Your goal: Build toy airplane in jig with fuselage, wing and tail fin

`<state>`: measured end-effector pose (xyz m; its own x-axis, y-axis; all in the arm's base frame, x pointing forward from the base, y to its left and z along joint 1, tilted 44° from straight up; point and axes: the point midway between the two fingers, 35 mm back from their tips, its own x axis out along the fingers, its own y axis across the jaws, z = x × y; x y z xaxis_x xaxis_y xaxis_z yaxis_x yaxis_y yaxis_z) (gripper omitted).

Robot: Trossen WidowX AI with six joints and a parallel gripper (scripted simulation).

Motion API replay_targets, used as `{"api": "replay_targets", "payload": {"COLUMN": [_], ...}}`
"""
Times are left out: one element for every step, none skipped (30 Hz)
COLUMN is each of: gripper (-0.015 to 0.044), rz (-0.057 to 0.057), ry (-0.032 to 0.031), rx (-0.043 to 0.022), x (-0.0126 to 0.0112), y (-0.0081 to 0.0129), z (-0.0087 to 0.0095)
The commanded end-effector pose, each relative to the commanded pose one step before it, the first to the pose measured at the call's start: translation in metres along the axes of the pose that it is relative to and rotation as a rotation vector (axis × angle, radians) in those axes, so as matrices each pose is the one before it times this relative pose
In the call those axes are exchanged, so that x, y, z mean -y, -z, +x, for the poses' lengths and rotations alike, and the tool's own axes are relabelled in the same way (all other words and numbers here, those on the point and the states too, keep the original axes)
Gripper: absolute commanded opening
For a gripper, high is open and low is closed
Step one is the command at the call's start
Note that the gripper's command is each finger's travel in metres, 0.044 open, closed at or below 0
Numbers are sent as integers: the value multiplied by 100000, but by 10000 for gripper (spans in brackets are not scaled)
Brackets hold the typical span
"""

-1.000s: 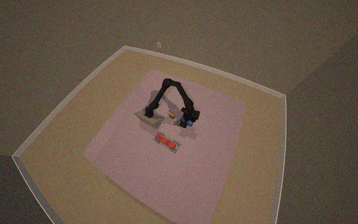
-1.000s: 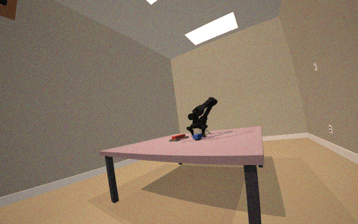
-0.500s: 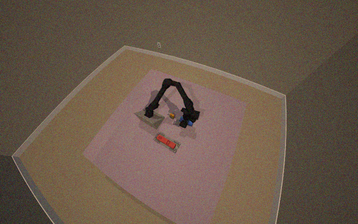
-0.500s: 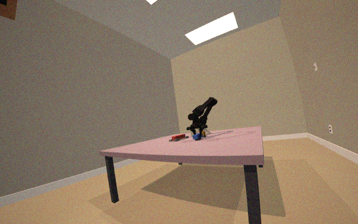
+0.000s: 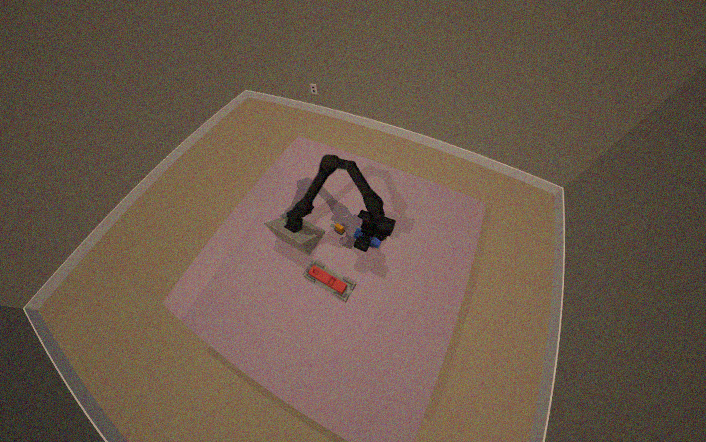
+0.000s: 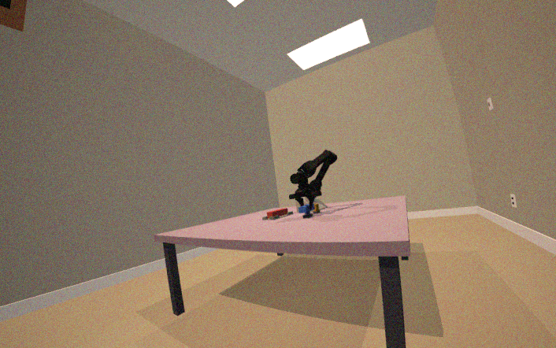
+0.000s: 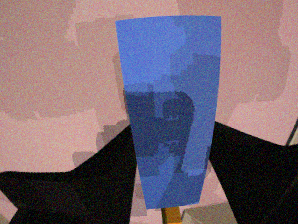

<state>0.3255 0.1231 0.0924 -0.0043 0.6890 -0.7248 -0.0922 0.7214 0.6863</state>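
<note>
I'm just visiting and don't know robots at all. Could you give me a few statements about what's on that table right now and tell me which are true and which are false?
1. The pincer is closed on the blue wing. True.
2. The red fuselage lies in its cradle. True.
3. The wing is already fitted on top of the fuselage. False: it is well apart from the fuselage, between the pincer's fingers.
4. The small orange tail fin sits on the fuselage. False: it lies on the pink table, between the arm's base and the pincer.
5. The arm is reaching toward the red piece. False: it bends down over the blue one.
</note>
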Motion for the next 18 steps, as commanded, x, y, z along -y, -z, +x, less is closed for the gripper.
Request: {"api": "replay_targets", "payload": {"gripper": [0, 0, 0, 0, 0, 0, 0, 0, 0, 0, 0, 0, 0, 0, 0, 0, 0, 0], "rz": [-519, 10, 11, 11, 11, 11, 12, 12, 12, 12, 12, 12, 12, 13, 13, 13, 13, 13], "ry": [321, 51, 47, 43, 38, 34, 30, 26, 22, 18, 14, 10, 6, 1, -3, -7, -11, -15], "rx": [811, 22, 21, 21, 20, 20, 20, 19, 19, 19, 19, 19, 19, 19, 19, 19, 19, 20], "x": [61, 22, 20, 19, 18, 17, 16, 14, 13, 12, 10, 9, 7, 6, 4, 3, 1, -1], "y": [-364, -30, -27, -23, -19, -16, -12, -9, -5, -2, 2, 5, 9, 12, 16, 19, 23, 26], "z": [-1552, -317, -318, -319, -319, -320, -321, -321, -322, -322, -323, -323, -324, -324, -324, -324, -325, -325]}}
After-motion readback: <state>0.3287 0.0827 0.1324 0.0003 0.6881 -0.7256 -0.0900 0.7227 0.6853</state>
